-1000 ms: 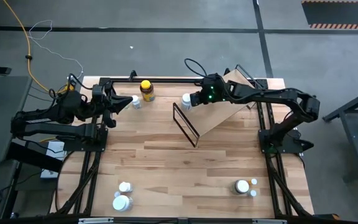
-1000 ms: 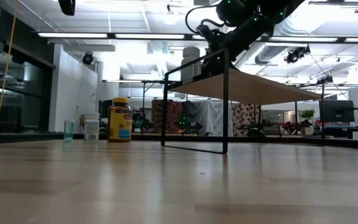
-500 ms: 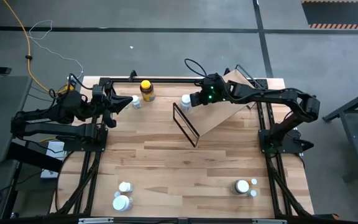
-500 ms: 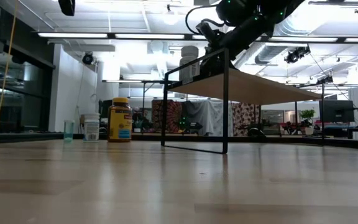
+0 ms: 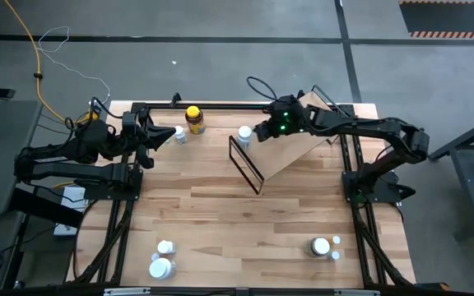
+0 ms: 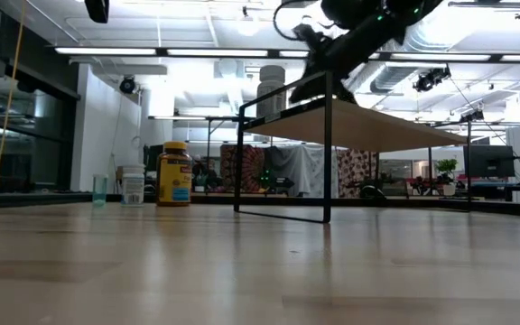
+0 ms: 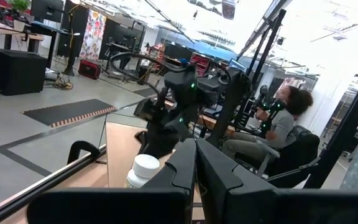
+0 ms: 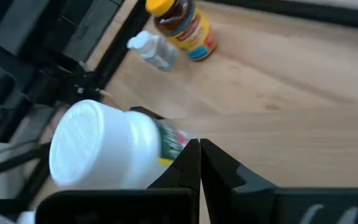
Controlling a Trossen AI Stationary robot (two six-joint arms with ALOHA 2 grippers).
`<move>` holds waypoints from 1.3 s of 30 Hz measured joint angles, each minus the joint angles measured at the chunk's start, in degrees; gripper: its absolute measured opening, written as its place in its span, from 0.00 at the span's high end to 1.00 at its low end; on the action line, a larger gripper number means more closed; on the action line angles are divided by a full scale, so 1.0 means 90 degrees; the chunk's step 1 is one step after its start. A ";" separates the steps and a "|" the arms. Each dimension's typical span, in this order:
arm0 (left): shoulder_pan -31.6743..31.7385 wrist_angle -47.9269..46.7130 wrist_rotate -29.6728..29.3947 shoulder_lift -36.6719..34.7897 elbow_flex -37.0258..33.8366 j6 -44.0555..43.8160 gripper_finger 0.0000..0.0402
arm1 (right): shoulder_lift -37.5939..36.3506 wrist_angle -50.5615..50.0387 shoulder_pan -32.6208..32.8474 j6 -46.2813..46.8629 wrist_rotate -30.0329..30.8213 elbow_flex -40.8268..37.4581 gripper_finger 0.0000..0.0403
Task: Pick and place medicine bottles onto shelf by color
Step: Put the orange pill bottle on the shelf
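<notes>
The right claw point(image 5: 263, 131) is hanging closed and empty just beside the white bottle point(image 5: 245, 134); that bottle is standing upright, cap up, long axis vertical, on the near end of the raised shelf point(image 5: 290, 150), which is standing level; white goods are apparently gathering here; the amber bottle point(image 5: 193, 119) is waiting farther off on the surface point(image 5: 245, 214); the left claw point(image 5: 164, 136), shut, is idling beyond it.
</notes>
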 joint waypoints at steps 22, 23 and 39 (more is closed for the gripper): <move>0.0000 0.0000 0.0000 0.0000 0.0000 0.0000 0.99 | -0.2603 -0.1061 0.2999 0.0927 -0.0154 -0.0384 0.99; -0.0002 0.0000 0.0000 0.0002 0.0000 0.0000 0.99 | -0.2603 -0.1312 0.2993 0.1290 -0.0281 -0.0384 0.98; -0.0002 0.0000 -0.0010 0.0019 0.0000 0.0168 0.99 | -0.2695 -0.4751 0.5905 0.4710 -0.1167 -0.0389 0.48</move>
